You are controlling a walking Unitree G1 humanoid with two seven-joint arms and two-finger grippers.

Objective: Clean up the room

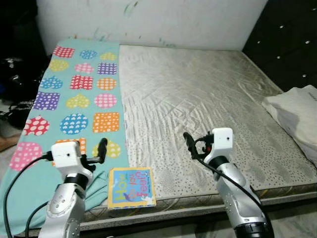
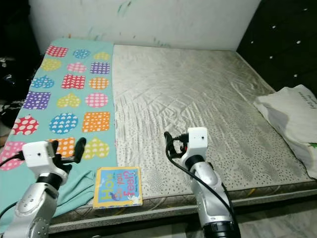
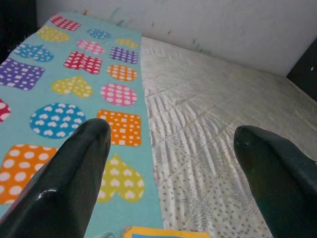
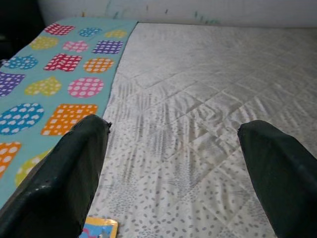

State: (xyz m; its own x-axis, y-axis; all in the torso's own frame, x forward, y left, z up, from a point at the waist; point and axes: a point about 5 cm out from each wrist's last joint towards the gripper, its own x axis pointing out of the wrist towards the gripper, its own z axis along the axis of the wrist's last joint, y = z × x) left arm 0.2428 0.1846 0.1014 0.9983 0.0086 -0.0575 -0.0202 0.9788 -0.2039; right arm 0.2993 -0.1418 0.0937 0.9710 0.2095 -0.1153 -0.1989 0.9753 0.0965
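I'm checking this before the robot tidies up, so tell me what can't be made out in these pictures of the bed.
- Dark clutter beside the bed's left edge: too shadowed in the eye views to identify.
- White pillow: cut off by the right edge of the eye views.
- Book: in the left wrist view just a corner, cut by the frame edge.
- Teal blanket: its near end is partly hidden behind the left gripper.

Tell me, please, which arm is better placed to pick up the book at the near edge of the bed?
Probably the left. The left gripper, open, hovers high over the blanket near the book, while the right gripper, also open, sits farther off over bare mattress.
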